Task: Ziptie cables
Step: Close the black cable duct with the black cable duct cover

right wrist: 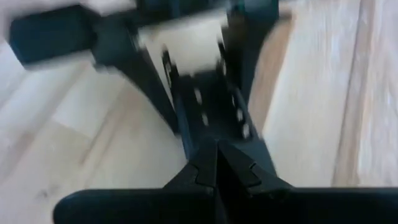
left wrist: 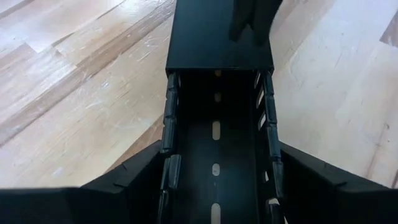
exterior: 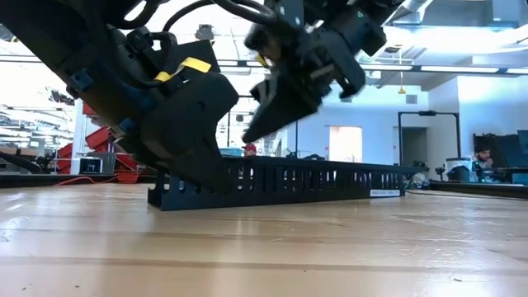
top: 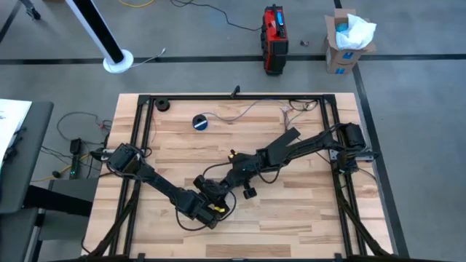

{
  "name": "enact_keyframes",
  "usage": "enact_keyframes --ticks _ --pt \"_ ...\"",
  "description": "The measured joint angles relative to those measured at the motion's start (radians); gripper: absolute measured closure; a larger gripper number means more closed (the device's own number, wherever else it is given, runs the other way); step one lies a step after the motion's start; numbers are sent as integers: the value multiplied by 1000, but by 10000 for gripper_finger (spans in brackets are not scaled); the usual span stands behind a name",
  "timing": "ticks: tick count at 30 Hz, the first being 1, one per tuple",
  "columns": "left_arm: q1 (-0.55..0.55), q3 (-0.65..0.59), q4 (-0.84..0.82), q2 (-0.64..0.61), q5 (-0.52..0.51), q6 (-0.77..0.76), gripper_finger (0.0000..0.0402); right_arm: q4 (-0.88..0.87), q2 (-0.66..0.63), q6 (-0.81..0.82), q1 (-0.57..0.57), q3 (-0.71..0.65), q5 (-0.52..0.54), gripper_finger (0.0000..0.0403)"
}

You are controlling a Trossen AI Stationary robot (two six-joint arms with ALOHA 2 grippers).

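– So, from above, where are the thin grey and white cables [top: 244,110]?
– At the far edge of the wooden table [top: 306,211], well apart from both claws. The left gripper [top: 212,209] and right gripper [top: 233,177] are near each other in the middle.
– And from table height?
– Both hang over a long black slotted plastic channel [exterior: 313,181].
– The left wrist view?
– Its fingers [left wrist: 118,186] sit on both sides of the channel and seem to squeeze it.
– The right wrist view?
– Its tips are pressed together, holding nothing.
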Motion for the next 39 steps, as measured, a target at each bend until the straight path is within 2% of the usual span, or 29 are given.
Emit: enact_keyframes --ticks 3,5,7,9,15,19,24,32,35,39 --pt "4 0 -1 0 4 17 155 43 0 3 0 0 -33 403" --pt "4 0 -1 0 9 21 155 32 -12 -7 6 0 10 403" --pt "4 0 -2 0 11 26 155 -42 -68 -47 19 -3 91 403" --pt "4 0 -1 0 12 43 155 -82 -117 -99 21 11 119 403" --pt "4 1 4 0 37 140 155 -375 -106 -251 -24 1 132 403" --pt "4 1 6 0 45 160 155 -442 -102 -310 -36 -13 131 403" --pt "4 1 10 -1 51 166 155 -367 -70 -321 -38 -20 92 403" --pt "3 0 11 -1 55 203 155 -148 34 -235 -15 -3 -2 403" --pt "3 0 10 -1 64 221 155 -165 51 -208 -6 43 -23 403" --pt "5 1 18 -1 86 251 155 -297 -9 -213 -1 88 -4 403"
